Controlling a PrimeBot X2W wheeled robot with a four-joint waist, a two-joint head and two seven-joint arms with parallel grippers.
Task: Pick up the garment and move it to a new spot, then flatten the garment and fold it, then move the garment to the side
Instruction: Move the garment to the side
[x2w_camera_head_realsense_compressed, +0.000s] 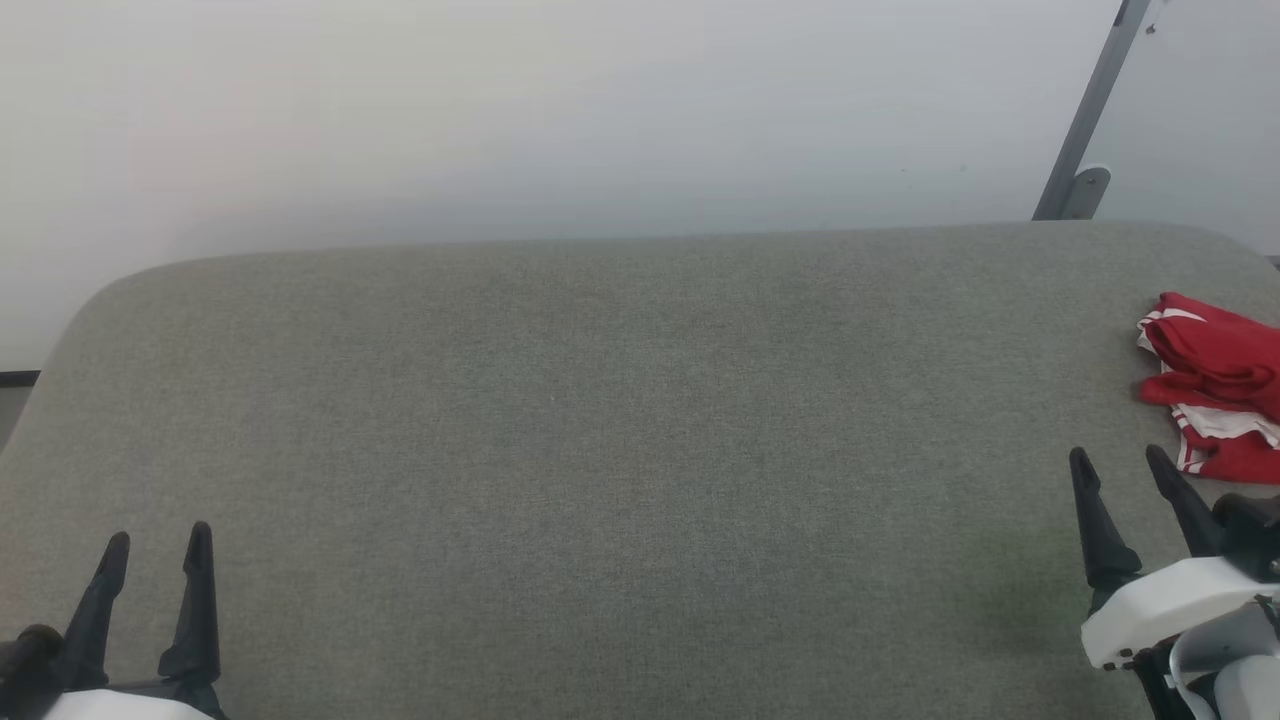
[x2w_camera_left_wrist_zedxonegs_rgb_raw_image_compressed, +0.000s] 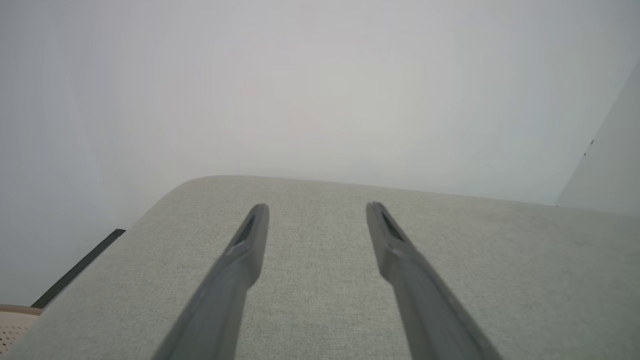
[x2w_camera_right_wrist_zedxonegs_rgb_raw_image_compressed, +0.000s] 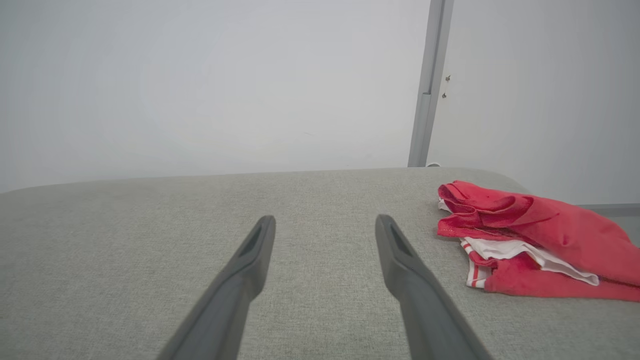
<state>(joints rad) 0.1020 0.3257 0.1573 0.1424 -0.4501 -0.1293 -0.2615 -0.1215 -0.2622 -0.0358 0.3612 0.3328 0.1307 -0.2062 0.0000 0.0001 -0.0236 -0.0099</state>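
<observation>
Surface: grey-green fabric-covered surface (x2w_camera_head_realsense_compressed: 600, 420) with rounded corners; plain pale wall (x2w_camera_head_realsense_compressed: 500, 120) behind it, slanting grey metal post (x2w_camera_head_realsense_compressed: 1085, 120) at the far right.
Garment: red jersey T-shirt with white striped trim (x2w_camera_head_realsense_compressed: 1215, 375), bunched in loose layers at the surface's right edge, partly cut off by the head view.
Right gripper (x2w_camera_head_realsense_compressed: 1118, 457): fingers apart and empty, near the T-shirt on its inner side, not touching it.
Left gripper (x2w_camera_head_realsense_compressed: 158, 537): fingers apart and empty, low at the left, well apart from the T-shirt.
Risk: a pinch may catch only the top layer, so the rest trails or slides. The heap lies close to the edge, so a sideways nudge could push it off.
</observation>
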